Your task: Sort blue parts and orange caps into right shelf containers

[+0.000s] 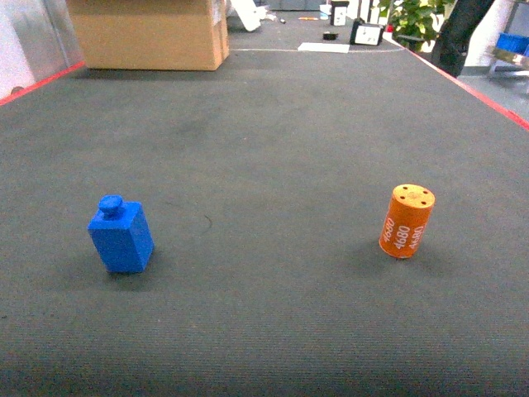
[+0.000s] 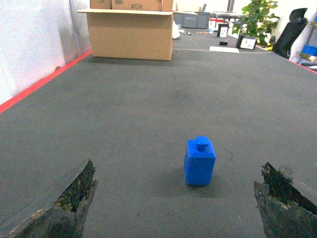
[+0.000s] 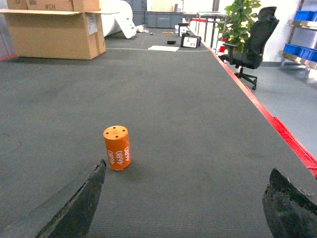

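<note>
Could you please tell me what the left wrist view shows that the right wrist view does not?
Only the left wrist view shows the blue part, standing upright ahead of the open left end effector. Only the right wrist view shows the orange cap and the open right end effector. Both show the cardboard box, the plant and the dark mat.

Orange cap (image 3: 117, 147) stands upright on the dark grey mat (image 3: 163, 99), near left of centre; cylinder, small holes in top face, white "4680" printed down its side. Right gripper (image 3: 183, 208) spread wide: one dark finger (image 3: 79, 208) at near left, the other at near right, nothing between them. Cap sits just beyond the left finger, not touching. Red edge strip (image 3: 277, 131) runs along the mat's right side. Far left: open cardboard box (image 3: 54, 29). Far right: black office chair (image 3: 252, 47), green plant (image 3: 240, 20), blue crates (image 3: 302, 49) on a shelf.
</note>
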Motion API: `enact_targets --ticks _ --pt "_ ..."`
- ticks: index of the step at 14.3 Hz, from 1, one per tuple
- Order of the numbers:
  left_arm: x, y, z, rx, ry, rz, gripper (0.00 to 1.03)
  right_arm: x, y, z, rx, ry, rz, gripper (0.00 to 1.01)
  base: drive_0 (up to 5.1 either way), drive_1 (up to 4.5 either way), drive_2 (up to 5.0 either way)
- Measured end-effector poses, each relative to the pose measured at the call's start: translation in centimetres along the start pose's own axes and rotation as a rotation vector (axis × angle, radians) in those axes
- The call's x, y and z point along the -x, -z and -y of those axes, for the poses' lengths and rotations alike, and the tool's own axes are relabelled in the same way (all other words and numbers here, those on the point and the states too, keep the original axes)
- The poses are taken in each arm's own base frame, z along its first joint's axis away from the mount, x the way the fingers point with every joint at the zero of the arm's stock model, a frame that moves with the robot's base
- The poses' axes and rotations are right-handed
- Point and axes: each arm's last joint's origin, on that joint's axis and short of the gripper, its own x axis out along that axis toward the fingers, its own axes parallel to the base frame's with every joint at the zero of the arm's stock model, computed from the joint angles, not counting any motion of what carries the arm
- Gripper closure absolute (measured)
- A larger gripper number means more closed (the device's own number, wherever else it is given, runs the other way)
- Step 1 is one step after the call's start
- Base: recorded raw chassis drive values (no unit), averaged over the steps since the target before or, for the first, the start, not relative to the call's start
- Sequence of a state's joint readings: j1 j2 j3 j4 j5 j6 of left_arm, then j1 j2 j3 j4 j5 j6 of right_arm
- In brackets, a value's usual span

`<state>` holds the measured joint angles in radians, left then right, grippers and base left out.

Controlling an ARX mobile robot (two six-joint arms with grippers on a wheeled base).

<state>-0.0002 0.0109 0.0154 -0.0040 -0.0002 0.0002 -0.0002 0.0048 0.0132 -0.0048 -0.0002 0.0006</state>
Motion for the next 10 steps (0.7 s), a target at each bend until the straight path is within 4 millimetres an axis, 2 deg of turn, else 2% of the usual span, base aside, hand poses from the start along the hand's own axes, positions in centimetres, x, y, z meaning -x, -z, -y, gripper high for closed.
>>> enact_targets --ticks 10 --pt "0.00 0.00 0.00 0.000 0.000 0.000 0.05 0.00 0.00 0.00 0.000 0.000 0.000 0.03 0.0 0.00 0.0"
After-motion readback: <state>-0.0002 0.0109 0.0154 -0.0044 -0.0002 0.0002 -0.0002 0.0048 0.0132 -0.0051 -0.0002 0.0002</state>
